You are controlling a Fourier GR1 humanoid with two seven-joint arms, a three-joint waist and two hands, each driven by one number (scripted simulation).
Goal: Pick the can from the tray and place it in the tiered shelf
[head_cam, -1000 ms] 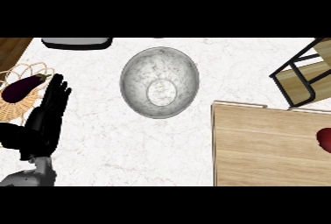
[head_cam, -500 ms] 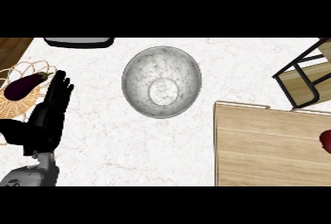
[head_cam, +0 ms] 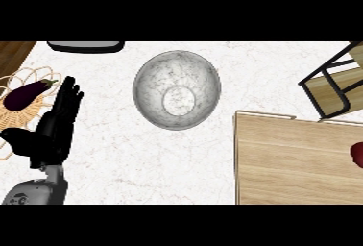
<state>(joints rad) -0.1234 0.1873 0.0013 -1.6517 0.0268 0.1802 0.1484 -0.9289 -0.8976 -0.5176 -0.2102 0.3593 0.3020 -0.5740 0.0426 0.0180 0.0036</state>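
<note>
From the head view, I take the bowl [head_cam: 177,89] in the middle of the counter [head_cam: 142,163] as my mark. Left of the bowl I see my left hand [head_cam: 53,129], wide open, fingers [head_cam: 68,93] straight and close together, pointing away from me, thumb out to the side. It holds nothing. Its fingertips reach the edge of a basket [head_cam: 16,119] holding an eggplant [head_cam: 27,92]; I can't tell whether they touch it. My right hand is out of sight. Right of the bowl and nearer to me lies the tray [head_cam: 297,163]. On it, at the view's far right edge, a dark red sliver shows: the can [head_cam: 356,154], mostly cut off. The shelf [head_cam: 333,84] stands right of the bowl, beyond the tray.
</note>
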